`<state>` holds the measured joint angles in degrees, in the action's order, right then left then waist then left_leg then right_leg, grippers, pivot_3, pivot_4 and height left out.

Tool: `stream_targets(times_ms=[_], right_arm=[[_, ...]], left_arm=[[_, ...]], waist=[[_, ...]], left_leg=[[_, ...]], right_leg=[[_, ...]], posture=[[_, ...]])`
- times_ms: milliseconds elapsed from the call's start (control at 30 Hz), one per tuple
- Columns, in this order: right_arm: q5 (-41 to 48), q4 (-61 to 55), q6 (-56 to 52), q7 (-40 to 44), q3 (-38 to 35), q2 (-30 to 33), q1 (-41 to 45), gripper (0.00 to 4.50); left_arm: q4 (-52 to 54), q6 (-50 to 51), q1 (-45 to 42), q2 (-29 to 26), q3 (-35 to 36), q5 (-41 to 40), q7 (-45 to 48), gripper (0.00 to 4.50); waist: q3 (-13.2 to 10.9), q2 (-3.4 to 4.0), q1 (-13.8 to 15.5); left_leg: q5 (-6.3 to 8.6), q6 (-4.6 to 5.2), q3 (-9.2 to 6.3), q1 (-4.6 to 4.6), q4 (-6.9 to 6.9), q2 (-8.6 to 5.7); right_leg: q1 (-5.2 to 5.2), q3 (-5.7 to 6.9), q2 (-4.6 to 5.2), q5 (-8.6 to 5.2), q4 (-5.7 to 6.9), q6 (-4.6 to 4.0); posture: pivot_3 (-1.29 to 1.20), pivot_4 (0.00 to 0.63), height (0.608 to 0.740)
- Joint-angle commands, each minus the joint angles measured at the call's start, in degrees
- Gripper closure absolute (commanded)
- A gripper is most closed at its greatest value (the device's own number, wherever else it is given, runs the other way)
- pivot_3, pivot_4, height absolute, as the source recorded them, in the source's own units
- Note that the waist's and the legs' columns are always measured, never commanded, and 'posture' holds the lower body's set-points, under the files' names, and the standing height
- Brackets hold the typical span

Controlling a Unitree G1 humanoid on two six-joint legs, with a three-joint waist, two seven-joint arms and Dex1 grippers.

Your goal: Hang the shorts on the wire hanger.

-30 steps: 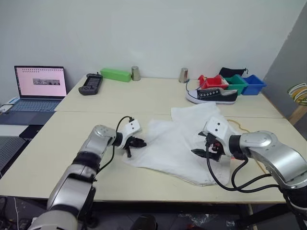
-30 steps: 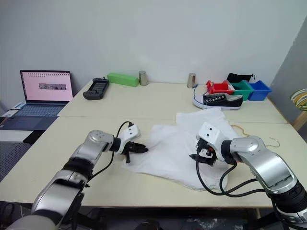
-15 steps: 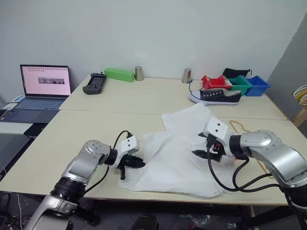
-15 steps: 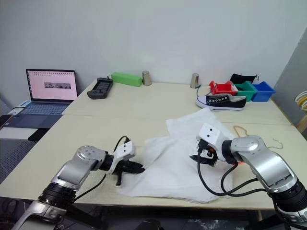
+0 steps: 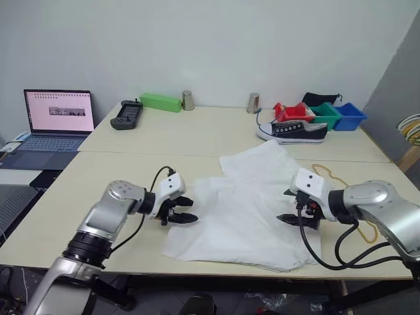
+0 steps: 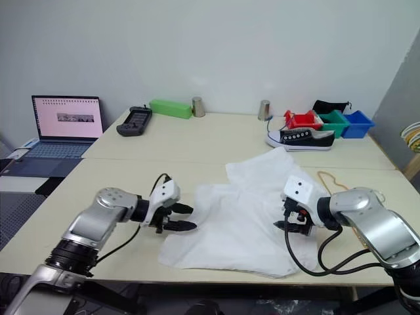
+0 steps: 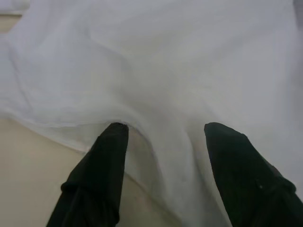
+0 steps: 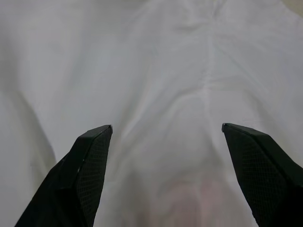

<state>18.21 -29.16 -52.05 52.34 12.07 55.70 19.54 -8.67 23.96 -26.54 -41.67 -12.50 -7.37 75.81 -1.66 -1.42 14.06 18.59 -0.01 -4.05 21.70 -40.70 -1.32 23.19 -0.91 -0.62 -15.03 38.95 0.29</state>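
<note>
Shorts (image 5: pixel 246 203) spread beside wire hanger (image 5: pixel 341 187), sneaker (image 5: pixel 293 131) and bins (image 5: pixel 331 115) behind

The right end effector (image 8: pixel 165 128) stood with its two black fingers (image 8: pixel 85 170) spread wide apart, nothing between them. Beyond the tips lay the shorts (image 8: pixel 156 71), white thin fabric covering everything ahead. Soft folds ran through the cloth, one crease leading toward twelve o'clock from midway between the tips. A faint pinkish tint showed through the fabric nearest the wrist.
</note>
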Motion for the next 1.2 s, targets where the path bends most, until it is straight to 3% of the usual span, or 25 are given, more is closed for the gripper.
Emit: stream_targets(times_ms=[33,167,333,467,667,1000,1033,1200], right_arm=[[0.8,-1.3,3.0,3.2,-2.6,3.1,-1.5,0.56],[2.1,-2.2,6.5,7.9,-3.7,7.3,-5.8,0.56],[-0.2,-2.6,13.6,12.6,-2.9,12.6,-12.4,0.56],[-2.2,-2.8,17.6,14.1,-2.2,14.4,-15.8,0.56],[-8.5,1.2,22.2,12.7,2.0,12.1,-16.1,0.56],[-12.8,3.8,23.4,11.7,4.4,8.8,-16.5,0.56],[-12.9,3.9,23.3,11.8,4.6,8.2,-16.1,0.75],[-13.4,4.6,22.9,12.4,5.2,6.5,-15.0,1.8]], left_arm=[[2.5,-2.5,-2.4,-3.7,3.4,-3.6,4.6,0.89],[7.6,-2.0,-1.7,-8.0,4.2,-6.5,9.1,0.01],[14.9,-8.3,6.4,-11.2,4.2,-7.9,12.1,0.01],[12.8,-16.2,10.0,-10.8,2.6,-4.0,10.6,0.01],[7.0,-24.9,9.9,-7.4,-1.0,0.8,7.9,0.01],[2.3,-30.5,11.9,-5.9,-3.3,5.2,3.9,0.01],[1.8,-30.8,11.6,-5.6,-3.6,5.6,3.6,0.0],[0.8,-31.3,11.0,-4.7,-4.0,6.3,2.9,1.03]], waist=[[0.0,0.04,0.0],[-0.1,0.11,0.1],[-0.2,0.3,0.1],[-0.3,0.41,0.1],[-0.3,0.45,0.4],[-0.3,0.51,0.5],[-0.3,0.54,0.5],[-0.2,0.74,1.2]], left_leg=[[0.0,0.0,0.01,0.0,0.0,0.0],[0.0,0.0,-0.01,0.03,-0.01,-0.01],[0.01,0.01,0.04,0.02,0.0,-0.04],[0.01,0.01,-0.01,0.01,0.0,0.03],[0.01,0.01,-0.01,-0.02,-0.01,0.0],[0.01,0.01,-0.02,-0.01,0.0,0.01],[0.01,0.01,-0.03,-0.02,0.0,0.01],[0.01,0.01,0.03,-0.07,-0.01,-0.03]], right_leg=[[0.0,-0.01,0.0,-0.01,0.0,-0.01],[-0.01,0.0,0.0,-0.05,-0.01,0.05],[-0.02,-0.06,0.13,-0.11,-0.04,0.13],[-0.01,-0.09,0.15,-0.21,0.0,-0.02],[-0.06,-0.01,0.11,-0.26,0.0,0.01],[-0.03,-0.03,0.11,-0.25,0.02,0.0],[-0.05,-0.01,0.11,-0.26,0.01,0.0],[-0.08,0.01,-0.02,-0.25,0.02,0.02]], posture=[[0.34,0.0,0.74],[0.35,0.0,0.74],[0.35,0.0,0.74],[0.35,0.0,0.74],[0.34,0.0,0.74],[0.34,0.0,0.74],[0.34,0.0,0.74],[0.35,0.0,0.74]])
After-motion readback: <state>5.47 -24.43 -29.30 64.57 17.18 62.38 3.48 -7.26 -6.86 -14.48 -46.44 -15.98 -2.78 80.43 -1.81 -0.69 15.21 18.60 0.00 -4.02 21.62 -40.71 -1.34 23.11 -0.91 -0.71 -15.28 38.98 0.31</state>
